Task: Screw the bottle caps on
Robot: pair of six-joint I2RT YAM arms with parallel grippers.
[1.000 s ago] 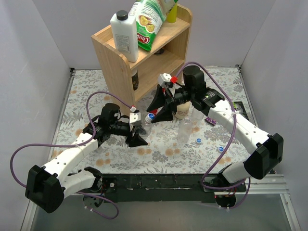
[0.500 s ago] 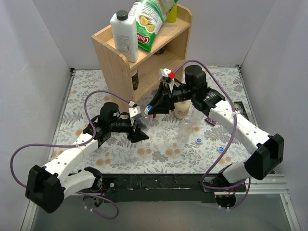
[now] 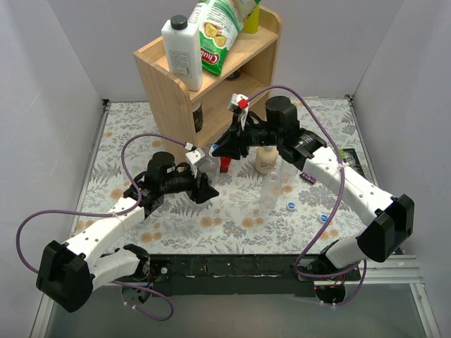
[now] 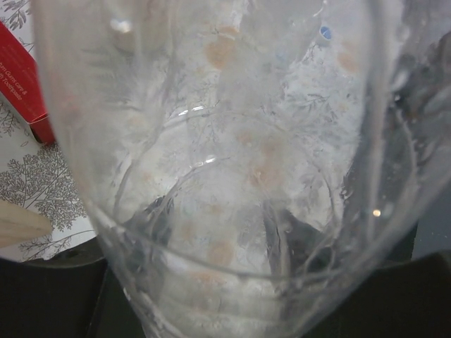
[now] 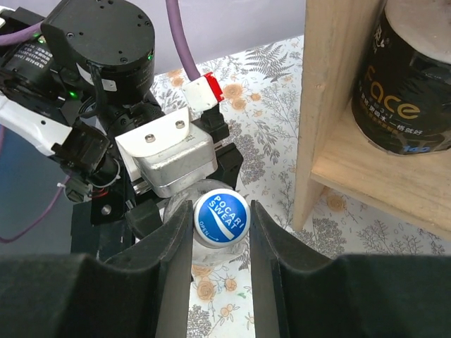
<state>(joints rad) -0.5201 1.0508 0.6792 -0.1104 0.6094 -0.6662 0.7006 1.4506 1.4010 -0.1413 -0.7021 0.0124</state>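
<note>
**Blue cap pinched over a gripped bottle**

Right claw (image 5: 220, 215): clamped on a blue cap (image 5: 221, 218), with one finger (image 5: 175, 267) touching each side of its rim and the white lettering face-up between them. Directly beneath that claw, under the cap, the neck of a clear bottle (image 3: 205, 166). Impossible to tell whether the cap is threaded on or merely resting there.

Left claw (image 3: 203, 180): closed on the body of that same clear bottle, holding it roughly upright just below the right claw's tips. From the left wrist, little but the bottle's transparent wall, too close to make out the fingers.

Just beside the right claw, on the side toward the arm bases, a small red box (image 3: 225, 165) standing on the floral tabletop (image 3: 141, 134). Behind the right claw, under its wrist, a beige soap bottle (image 3: 266, 160). Nearer the arm bases from there, a second clear bottle (image 3: 269, 191), upright, neck bare, well apart from both claws. Farther back along the right arm, a loose blue cap (image 3: 290, 206) lying on the table, and apart from it another blue cap (image 3: 323, 218).

Beyond the right claw's tips, a wooden shelf unit (image 5: 331, 105) with a black jar (image 5: 412, 77) on its lower board. On top of the unit, above and beyond both claws, a white jug (image 3: 182, 51) and a green snack bag (image 3: 215, 32).
</note>
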